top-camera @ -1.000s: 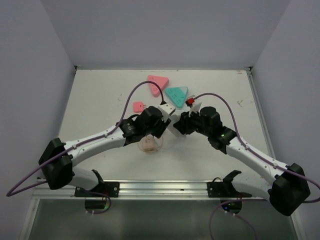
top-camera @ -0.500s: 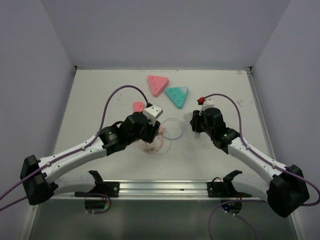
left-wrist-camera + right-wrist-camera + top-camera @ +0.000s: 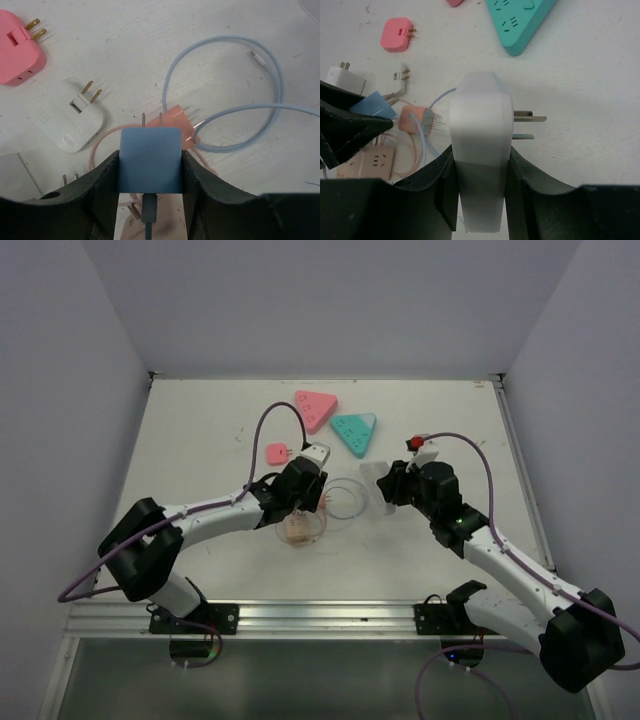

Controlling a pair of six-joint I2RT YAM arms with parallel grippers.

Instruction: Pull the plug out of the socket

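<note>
Left hand [image 3: 150, 161] is clamped on the blue plug [image 3: 150, 150], pads flat against its two sides, prongs bare and pointing away. Right hand [image 3: 481, 165] is clamped on the white socket block [image 3: 481, 110], whose own prongs stick out sideways. Both are held over the middle of the desk [image 3: 200, 430], apart from each other, so separation is judged complete. The plug is judged light, rigid and smooth-sided: grip the flat faces, never the prongs. A white plug [image 3: 70, 120] and a pale blue cable [image 3: 272, 80] lie beneath. There is open room toward the right edge and the far-left corner.
</note>
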